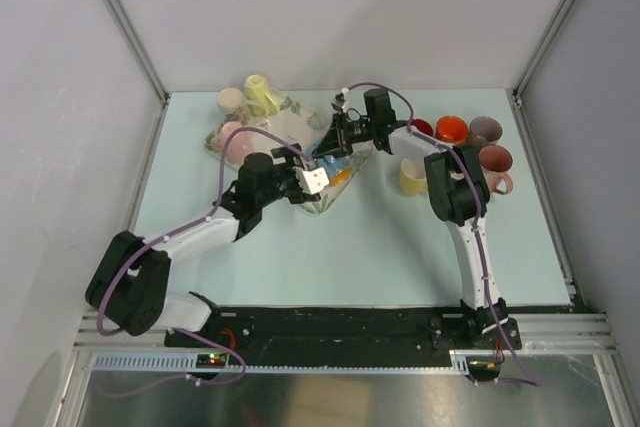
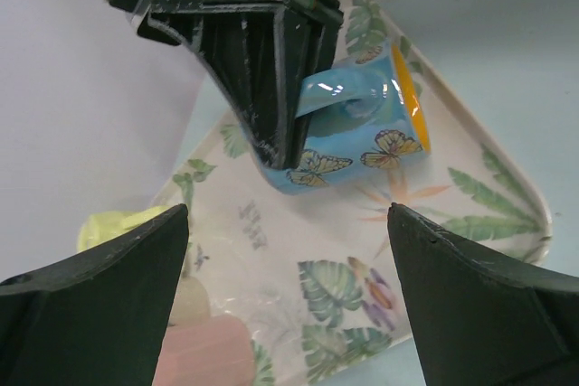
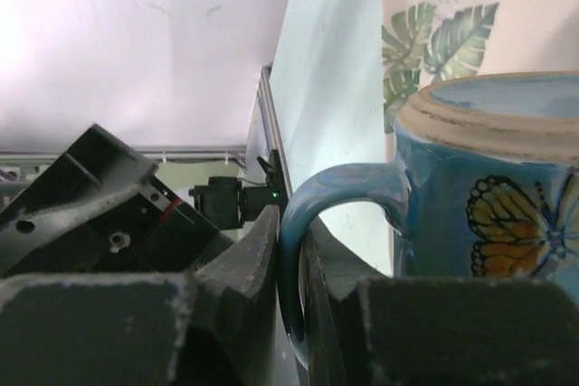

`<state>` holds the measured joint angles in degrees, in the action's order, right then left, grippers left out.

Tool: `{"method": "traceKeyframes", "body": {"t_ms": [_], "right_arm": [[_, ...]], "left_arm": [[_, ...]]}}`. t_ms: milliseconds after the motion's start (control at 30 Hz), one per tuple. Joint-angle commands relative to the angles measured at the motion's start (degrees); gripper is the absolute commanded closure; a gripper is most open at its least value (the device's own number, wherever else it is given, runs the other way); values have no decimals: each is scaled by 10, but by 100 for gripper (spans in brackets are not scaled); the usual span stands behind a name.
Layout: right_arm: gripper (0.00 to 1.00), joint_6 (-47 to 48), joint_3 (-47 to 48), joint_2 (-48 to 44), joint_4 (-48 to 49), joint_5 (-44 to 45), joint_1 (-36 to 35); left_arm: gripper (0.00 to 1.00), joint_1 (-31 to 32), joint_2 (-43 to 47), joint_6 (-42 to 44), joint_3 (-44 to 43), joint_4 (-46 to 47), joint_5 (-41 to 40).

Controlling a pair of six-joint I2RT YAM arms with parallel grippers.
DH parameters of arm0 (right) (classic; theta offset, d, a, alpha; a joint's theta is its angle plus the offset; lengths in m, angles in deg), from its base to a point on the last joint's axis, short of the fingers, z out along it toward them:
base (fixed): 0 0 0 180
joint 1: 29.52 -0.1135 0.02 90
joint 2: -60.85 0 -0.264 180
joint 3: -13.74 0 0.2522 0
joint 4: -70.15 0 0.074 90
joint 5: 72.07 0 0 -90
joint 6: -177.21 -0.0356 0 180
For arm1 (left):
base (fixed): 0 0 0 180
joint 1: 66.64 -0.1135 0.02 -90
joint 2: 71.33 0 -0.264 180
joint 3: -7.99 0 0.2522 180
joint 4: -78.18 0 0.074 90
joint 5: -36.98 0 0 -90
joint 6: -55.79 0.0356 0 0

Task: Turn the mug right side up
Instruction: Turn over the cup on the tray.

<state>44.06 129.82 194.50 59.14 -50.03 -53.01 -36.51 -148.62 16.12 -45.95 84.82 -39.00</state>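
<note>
The mug (image 1: 340, 171) is blue with butterflies and an orange inside. It is tipped on its side over the floral tray (image 1: 292, 129), its mouth facing right in the left wrist view. My right gripper (image 1: 326, 153) is shut on the mug's handle (image 3: 298, 223), one finger on each side of the loop. In the left wrist view the mug (image 2: 362, 137) hangs from those dark fingers (image 2: 267, 88) above the tray (image 2: 271, 250). My left gripper (image 1: 306, 180) stands wide open just short of the mug, holding nothing. Whether the mug touches the tray I cannot tell.
Several mugs stand at the right: red (image 1: 421, 128), orange (image 1: 451, 129), brown (image 1: 485, 131), pink (image 1: 496, 159) and cream (image 1: 412, 177). A yellow-green mug (image 1: 262, 95) and pink cups (image 1: 232, 135) sit at the tray's left end. Grey walls close in the table.
</note>
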Motion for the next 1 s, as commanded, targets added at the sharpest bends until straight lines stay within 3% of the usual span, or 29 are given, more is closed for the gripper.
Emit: {"method": "traceKeyframes", "body": {"t_ms": [0, 433, 767, 967], "right_arm": [[100, -35, 50, 12, 26, 26, -7], [100, -140, 65, 39, 50, 73, 5], [100, -166, 50, 36, 66, 76, 13], [100, -170, 40, 30, 55, 80, 20]], "left_arm": [[6, 14, -28, -80, -18, 40, -18], [6, 38, -158, -180, -94, 87, -30], [7, 66, -250, -148, -148, 144, -207], [7, 58, -278, -101, -137, 190, -260]]}}
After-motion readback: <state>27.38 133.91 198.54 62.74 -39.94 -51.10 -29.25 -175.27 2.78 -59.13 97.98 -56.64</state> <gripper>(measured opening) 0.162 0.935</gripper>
